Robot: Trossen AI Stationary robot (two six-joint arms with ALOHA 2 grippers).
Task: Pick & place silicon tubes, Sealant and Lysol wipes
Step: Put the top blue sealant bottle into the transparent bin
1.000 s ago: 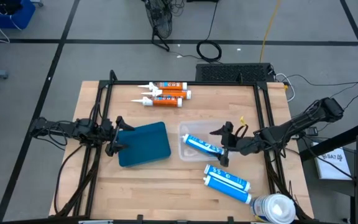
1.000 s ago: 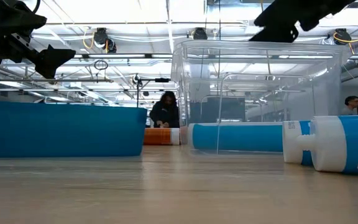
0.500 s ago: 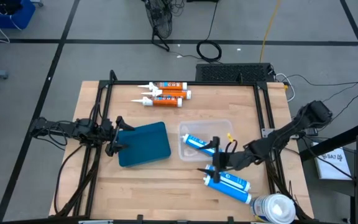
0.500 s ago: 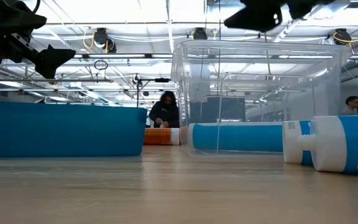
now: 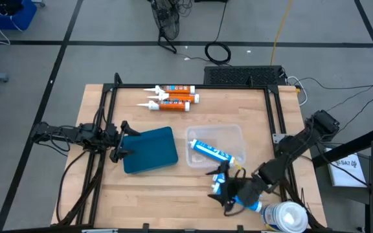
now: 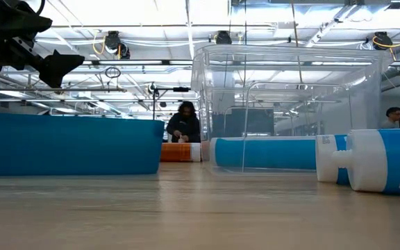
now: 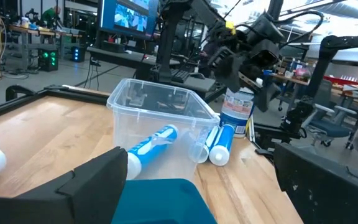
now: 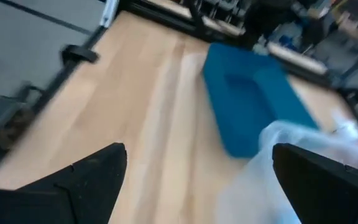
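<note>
Two blue-and-white silicon tubes (image 5: 239, 190) lie side by side on the table near its front right, and a third (image 5: 210, 152) lies inside a clear plastic container (image 5: 235, 134). My right gripper (image 5: 221, 189) hovers open above the nozzle ends of the two loose tubes, touching nothing. Orange sealant tubes (image 5: 173, 97) lie at the far edge. The Lysol wipes canister (image 5: 287, 217) stands at the front right corner. My left gripper (image 5: 122, 141) waits open, held level, at the left side of a blue bin (image 5: 151, 149).
The blue bin (image 7: 160, 202) sits left of the clear container (image 7: 160, 121). Black frame rails (image 5: 105, 129) run along the table's left and right sides. Bare wood lies along the near edge, left of the loose tubes. People work in the room beyond the table (image 6: 185, 125).
My right gripper has swung from beside the clear container's right wall toward the table's near edge. It now hangs over the two loose tubes, has rolled somewhat on the way, and has stayed open. It has left the low view.
</note>
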